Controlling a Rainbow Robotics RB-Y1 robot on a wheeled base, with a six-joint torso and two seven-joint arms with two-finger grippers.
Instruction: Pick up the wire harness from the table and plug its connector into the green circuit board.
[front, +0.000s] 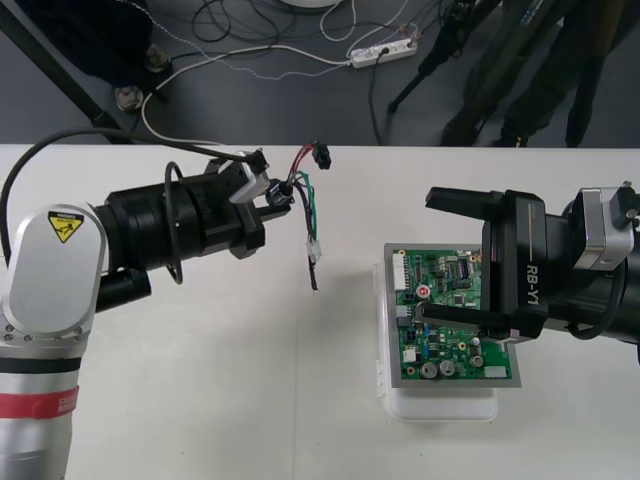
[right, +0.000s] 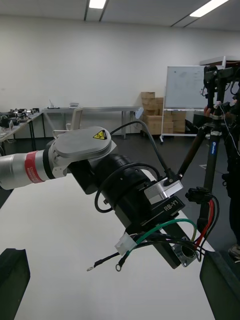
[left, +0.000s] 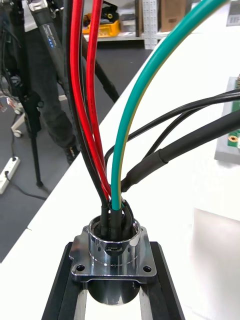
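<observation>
The left arm is stretched in from the left, and the left hand is held above the worktop near its far edge. Its fingers are closed on the round metal socket of the wire harness, which is gripped below the flange from both sides. From the socket the red, black and green wires are fanned out. The small black plug is carried uppermost, toward the far edge. A white connector with thin wire ends is hung lower, toward the worktop; whether these ends touch the surface cannot be told. The plug is well apart from the green circuit board, which is set on a white base further right. Over the board the right hand is poised with its fingers spread wide, and nothing is held between them. The worktop is pale and plain. Beyond its far edge a strip of dark floor is seen, with cables strewn over it.
</observation>
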